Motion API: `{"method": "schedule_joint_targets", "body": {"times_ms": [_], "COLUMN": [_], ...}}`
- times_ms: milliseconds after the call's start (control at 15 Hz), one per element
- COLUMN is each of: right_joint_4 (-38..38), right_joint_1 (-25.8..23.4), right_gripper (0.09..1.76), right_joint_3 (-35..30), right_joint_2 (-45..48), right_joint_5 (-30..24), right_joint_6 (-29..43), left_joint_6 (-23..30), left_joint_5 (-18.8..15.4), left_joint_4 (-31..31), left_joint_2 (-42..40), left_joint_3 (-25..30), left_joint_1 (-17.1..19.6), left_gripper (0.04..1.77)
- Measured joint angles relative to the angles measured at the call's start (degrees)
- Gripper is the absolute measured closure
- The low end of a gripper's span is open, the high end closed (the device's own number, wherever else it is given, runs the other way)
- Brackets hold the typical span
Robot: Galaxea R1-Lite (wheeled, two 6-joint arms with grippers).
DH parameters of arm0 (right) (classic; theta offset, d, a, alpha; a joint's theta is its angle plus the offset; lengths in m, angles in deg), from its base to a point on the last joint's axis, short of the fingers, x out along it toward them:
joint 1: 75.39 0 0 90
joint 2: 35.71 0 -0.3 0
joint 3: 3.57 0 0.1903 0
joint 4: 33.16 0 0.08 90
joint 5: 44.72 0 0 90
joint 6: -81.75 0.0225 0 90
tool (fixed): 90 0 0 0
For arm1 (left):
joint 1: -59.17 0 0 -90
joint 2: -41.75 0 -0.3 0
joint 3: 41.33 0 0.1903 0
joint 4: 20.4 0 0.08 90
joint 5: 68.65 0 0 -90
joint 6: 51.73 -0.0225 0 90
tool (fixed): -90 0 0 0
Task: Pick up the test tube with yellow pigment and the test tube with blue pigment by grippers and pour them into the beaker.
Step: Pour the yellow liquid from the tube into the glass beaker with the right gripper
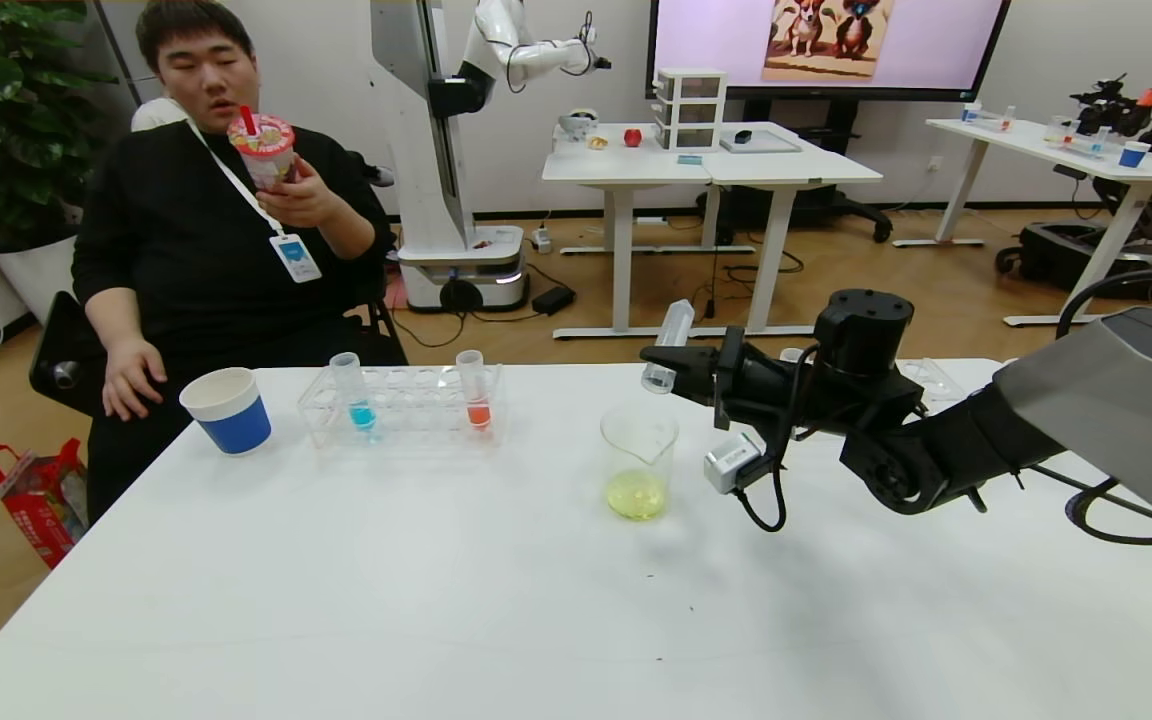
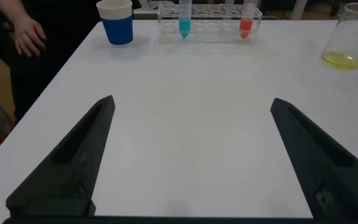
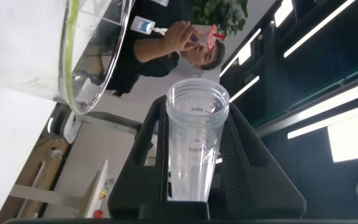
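My right gripper [image 1: 661,366] is shut on the test tube with yellow pigment [image 1: 670,342], tipped mouth-down just above the beaker [image 1: 639,455]. No liquid shows in the tube [image 3: 194,143], which sits between the right gripper's [image 3: 196,109] black fingers. Yellow-green liquid lies in the bottom of the beaker [image 3: 92,56]. The test tube with blue pigment [image 1: 354,395] stands upright in the clear rack [image 1: 406,412] at the table's far left. My left gripper [image 2: 191,106] hangs open over bare table, well short of the blue tube [image 2: 184,22]; it does not show in the head view.
An orange-filled tube [image 1: 474,392] stands in the same rack. A blue paper cup [image 1: 228,410] sits left of the rack. A seated person [image 1: 206,230] is behind the table's far left edge, one hand near the cup.
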Motion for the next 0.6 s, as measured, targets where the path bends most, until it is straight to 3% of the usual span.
{"method": "schedule_joint_targets", "body": {"times_ms": [400,600], "right_joint_4": [0.44,3.08], "right_joint_1": [-0.6,-0.68], "right_gripper": [1.34,1.34], "right_joint_3": [-2.12,-6.7], "right_joint_2": [6.01,10.06], "right_joint_5": [1.73,6.67], "right_joint_6": [25.84,42.47], "left_joint_6": [0.0,0.0], "left_joint_5": [0.0,0.0], "left_joint_4": [0.0,-0.02], "left_joint_2": [0.0,0.0], "left_joint_3": [0.0,0.0], "left_joint_1": [0.0,0.0], "left_gripper": [0.06,0.06]}}
